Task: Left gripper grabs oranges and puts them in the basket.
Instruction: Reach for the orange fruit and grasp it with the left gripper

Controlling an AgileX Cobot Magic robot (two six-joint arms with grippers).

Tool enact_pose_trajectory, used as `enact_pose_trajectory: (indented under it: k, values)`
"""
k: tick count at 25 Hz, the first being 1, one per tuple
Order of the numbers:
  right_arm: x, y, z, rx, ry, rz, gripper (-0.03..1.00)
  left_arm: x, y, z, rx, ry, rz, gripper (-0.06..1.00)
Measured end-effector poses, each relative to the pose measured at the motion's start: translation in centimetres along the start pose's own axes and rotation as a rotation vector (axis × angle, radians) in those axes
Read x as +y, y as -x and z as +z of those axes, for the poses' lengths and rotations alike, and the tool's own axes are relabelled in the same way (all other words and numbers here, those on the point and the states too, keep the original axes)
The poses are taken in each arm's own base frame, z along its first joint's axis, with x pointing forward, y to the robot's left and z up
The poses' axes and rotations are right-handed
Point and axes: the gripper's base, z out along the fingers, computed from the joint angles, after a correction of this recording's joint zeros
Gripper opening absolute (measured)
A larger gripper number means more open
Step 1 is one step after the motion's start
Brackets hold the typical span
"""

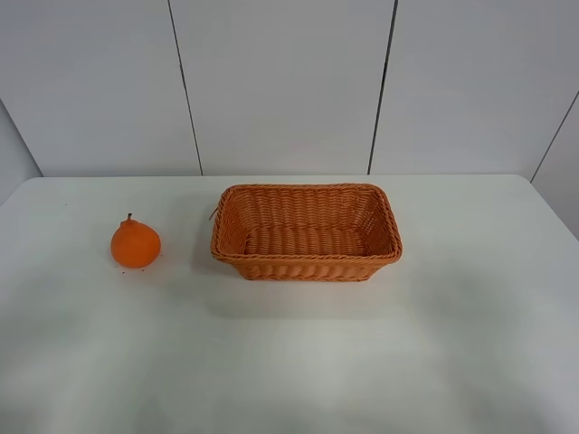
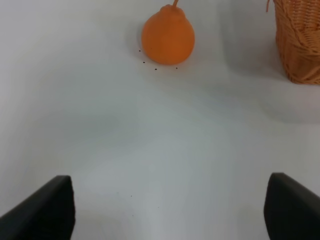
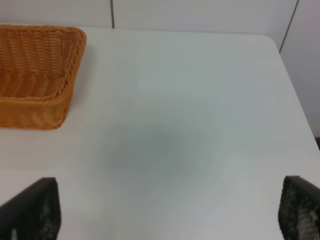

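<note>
The orange is bright, round with a bumpy neck and short dark stem, and sits on the white table left of the basket. The wicker basket stands mid-table and looks empty. Neither arm shows in the high view. In the left wrist view the orange lies ahead of my left gripper, well apart from it; the fingertips stand wide apart and hold nothing. A corner of the basket shows there. My right gripper is open and empty, with the basket ahead to one side.
The white table ends at a grey panelled wall behind. Its right edge and rounded corner show in the right wrist view. A few dark specks lie by the orange.
</note>
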Motion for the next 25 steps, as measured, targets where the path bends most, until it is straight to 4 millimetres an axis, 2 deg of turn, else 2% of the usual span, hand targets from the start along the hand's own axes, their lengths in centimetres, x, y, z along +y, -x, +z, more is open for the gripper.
enact_pose_trajectory:
  k: [9,12,15,18,21,25]
  values:
    - [0.0,0.0,0.0,0.0,0.0,0.0,0.69,0.0,0.0,0.0,-0.003,0.0,-0.001,0.87]
    - [0.0,0.0,0.0,0.0,0.0,0.0,0.69,0.0,0.8,-0.3,0.001,0.0,0.0,0.87]
    - [0.0,0.0,0.0,0.0,0.0,0.0,0.69,-0.1,3.2,-0.1,0.065,0.002,0.018,0.87]
    - [0.0,0.0,0.0,0.0,0.0,0.0,0.69,-0.2,6.8,0.9,0.158,0.002,0.044,0.87]
    - [0.0,0.0,0.0,0.0,0.0,0.0,0.69,-0.4,10.4,3.3,0.276,0.003,0.046,0.87]
    - [0.0,0.0,0.0,0.0,0.0,0.0,0.69,-0.6,14.7,8.3,0.436,0.005,0.049,0.87]
